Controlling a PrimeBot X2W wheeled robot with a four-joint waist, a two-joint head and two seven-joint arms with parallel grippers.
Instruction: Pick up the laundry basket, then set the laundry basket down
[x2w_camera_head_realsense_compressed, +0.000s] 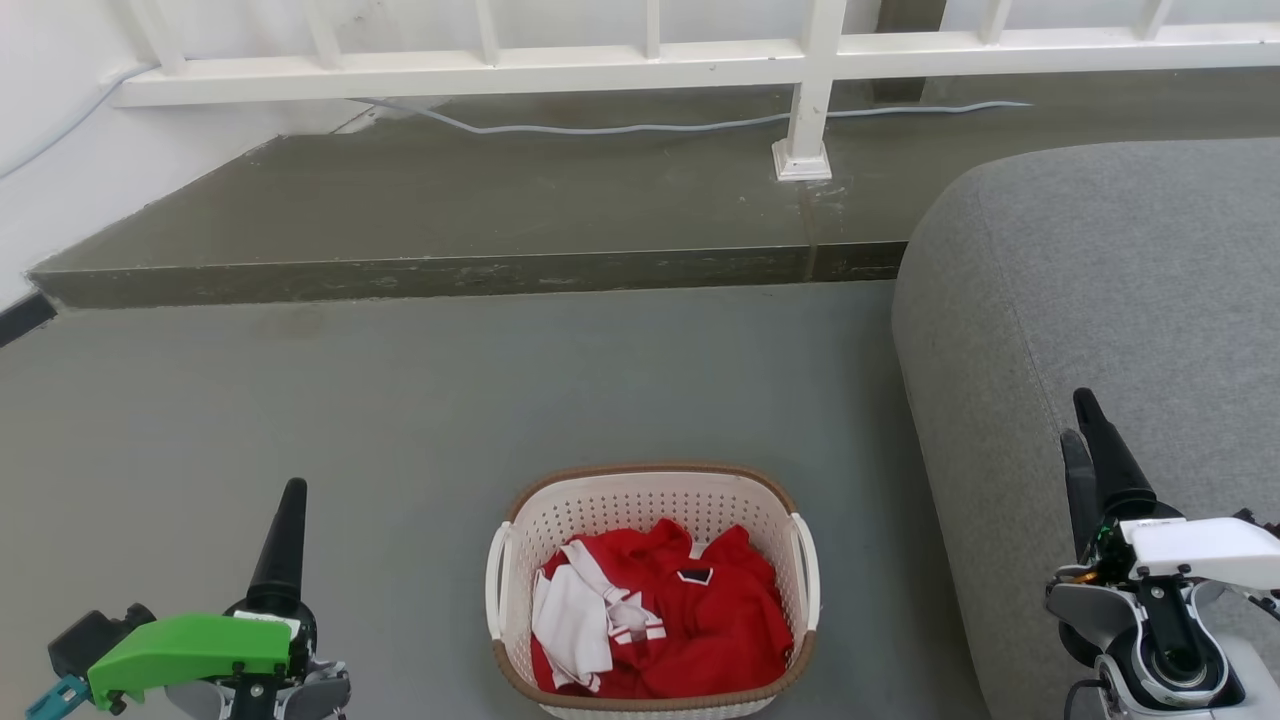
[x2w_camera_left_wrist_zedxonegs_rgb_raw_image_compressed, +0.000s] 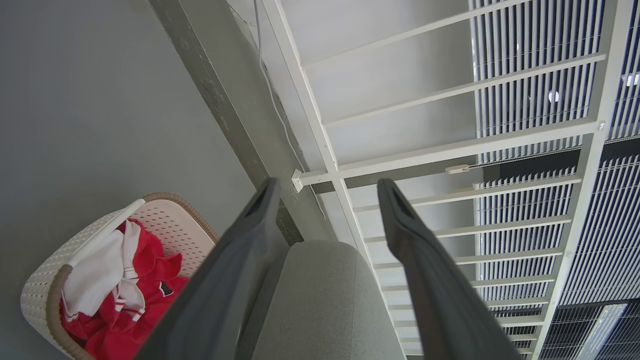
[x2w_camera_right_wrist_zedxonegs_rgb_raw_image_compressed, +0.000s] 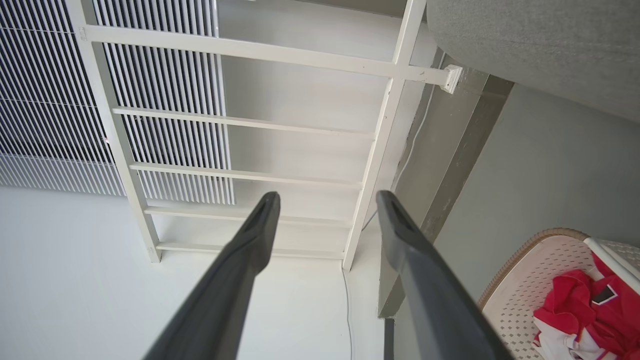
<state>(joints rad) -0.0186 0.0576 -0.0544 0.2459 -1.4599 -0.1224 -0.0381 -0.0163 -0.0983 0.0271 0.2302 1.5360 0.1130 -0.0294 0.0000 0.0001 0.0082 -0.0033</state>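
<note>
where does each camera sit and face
head view: on the head, facing down at the cream-white perforated plastic laundry basket; left jaws, right jaws at lower corners
left wrist view: left wrist, along its open jaws toward the white barred railing
right wrist view: right wrist, along its open jaws, same railing
shared: all three show the basket

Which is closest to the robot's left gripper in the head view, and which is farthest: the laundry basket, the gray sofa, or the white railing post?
From the left gripper:
1. Laundry basket, on the floor just to its right.
2. Gray sofa, farther right, past the basket.
3. White railing post, far back on the raised step.
</note>
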